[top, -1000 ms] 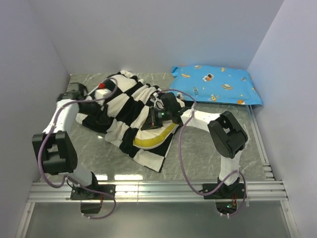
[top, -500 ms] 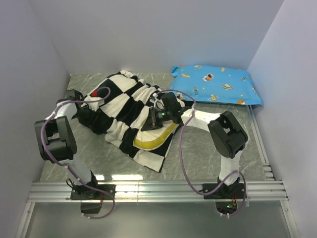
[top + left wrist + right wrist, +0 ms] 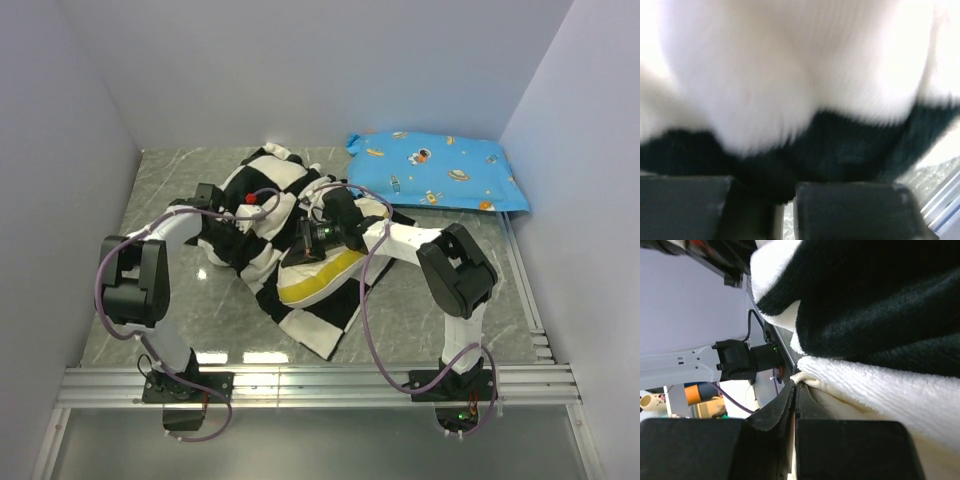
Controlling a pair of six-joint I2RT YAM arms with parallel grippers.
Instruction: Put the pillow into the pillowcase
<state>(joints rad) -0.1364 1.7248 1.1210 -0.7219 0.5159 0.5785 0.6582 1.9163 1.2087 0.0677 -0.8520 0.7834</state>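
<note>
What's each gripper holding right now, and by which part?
The left gripper pinches a black fold of the pillowcase; the right gripper is shut on the cream edge of the pillow.

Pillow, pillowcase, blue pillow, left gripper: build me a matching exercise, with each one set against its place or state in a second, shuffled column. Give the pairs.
Things:
1. pillow
2. pillowcase
3. blue cartoon-print pillow
4. left gripper

Places or states:
A. uncovered, at the back right
B. pinching black fabric
C. checkered, bunched in the middle
D. mostly uncovered, yellow edge showing

Pairs: 1-D, 2-C, 3-A, 4-B
</note>
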